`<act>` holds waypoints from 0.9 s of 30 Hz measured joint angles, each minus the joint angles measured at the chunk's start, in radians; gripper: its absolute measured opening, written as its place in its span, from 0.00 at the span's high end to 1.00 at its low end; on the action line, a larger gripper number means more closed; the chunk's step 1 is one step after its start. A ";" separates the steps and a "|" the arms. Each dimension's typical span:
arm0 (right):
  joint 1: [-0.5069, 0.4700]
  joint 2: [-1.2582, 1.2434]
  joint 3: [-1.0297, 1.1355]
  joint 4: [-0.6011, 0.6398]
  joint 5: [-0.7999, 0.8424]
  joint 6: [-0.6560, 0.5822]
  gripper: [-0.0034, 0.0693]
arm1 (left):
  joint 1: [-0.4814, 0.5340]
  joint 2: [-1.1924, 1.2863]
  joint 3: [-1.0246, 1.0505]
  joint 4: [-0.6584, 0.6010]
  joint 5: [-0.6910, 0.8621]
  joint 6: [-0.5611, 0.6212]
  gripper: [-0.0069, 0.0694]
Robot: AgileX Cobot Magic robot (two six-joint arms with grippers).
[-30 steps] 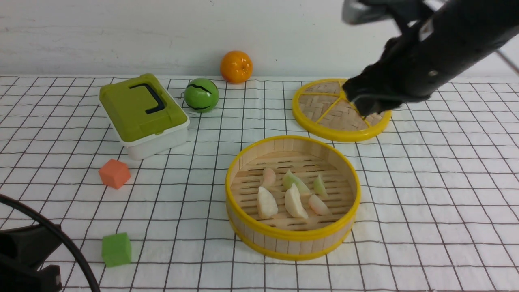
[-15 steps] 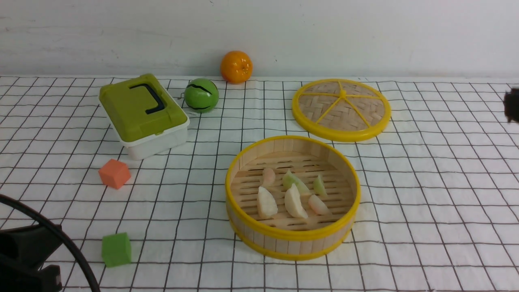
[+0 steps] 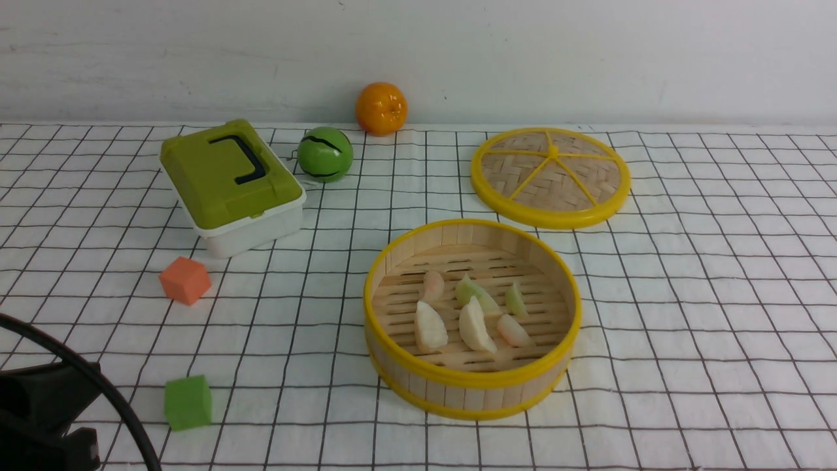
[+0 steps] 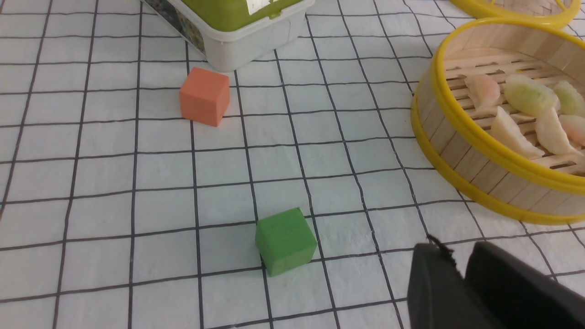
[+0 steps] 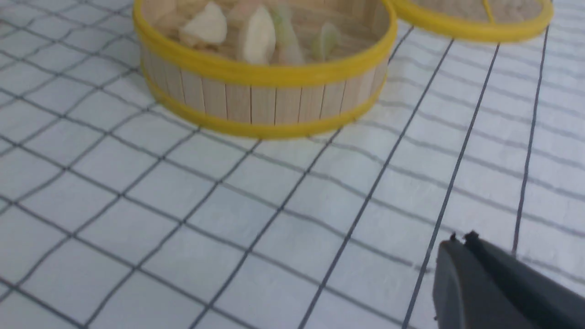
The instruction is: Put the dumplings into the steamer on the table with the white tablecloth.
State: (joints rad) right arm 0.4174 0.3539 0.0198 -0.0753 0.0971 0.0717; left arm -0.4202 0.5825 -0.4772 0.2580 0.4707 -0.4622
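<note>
The steamer point(image 3: 471, 383) stands on the white gridded tablecloth point(image 3: 686, 314) at the table's middle. All six dumplings lie on its slatted floor: two pinkish point(image 3: 433, 284), two pale green point(image 3: 476, 292) and two cream-white point(image 3: 430, 326). The left wrist view shows the steamer point(image 4: 461, 160) beyond my left gripper point(image 4: 457, 249), which is part open and empty, well above the cloth. In the right wrist view my right gripper point(image 5: 460, 238) is shut and empty, well short of the steamer point(image 5: 263, 103). Only my left gripper's fingers show in the front view.
The flat woven lid point(image 3: 550, 176) lies behind the steamer. A green lidded box point(image 3: 229, 180), a green ball point(image 3: 325, 154) and an orange point(image 3: 381, 108) sit at the back left. An orange cube point(image 3: 185, 280) and a green cube point(image 3: 187, 401) lie front left, by my left arm point(image 3: 39, 418).
My right arm has pulled back from above the woven lid, moved off to the right and left the front view. The dumplings and steamer have not moved.
</note>
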 joint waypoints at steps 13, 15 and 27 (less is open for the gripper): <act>-0.213 -0.334 0.008 0.030 0.080 0.003 0.97 | 0.000 0.000 0.000 0.000 0.000 0.000 0.76; -0.289 -0.360 0.008 0.067 0.107 0.003 0.97 | 0.000 0.000 0.000 0.000 0.000 0.000 0.76; -0.430 -0.365 0.001 0.105 0.278 0.003 0.96 | 0.000 0.000 0.000 0.000 0.001 0.000 0.74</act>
State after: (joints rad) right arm -0.0125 -0.0107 0.0212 0.0298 0.3755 0.0750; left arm -0.4202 0.5825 -0.4772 0.2580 0.4716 -0.4622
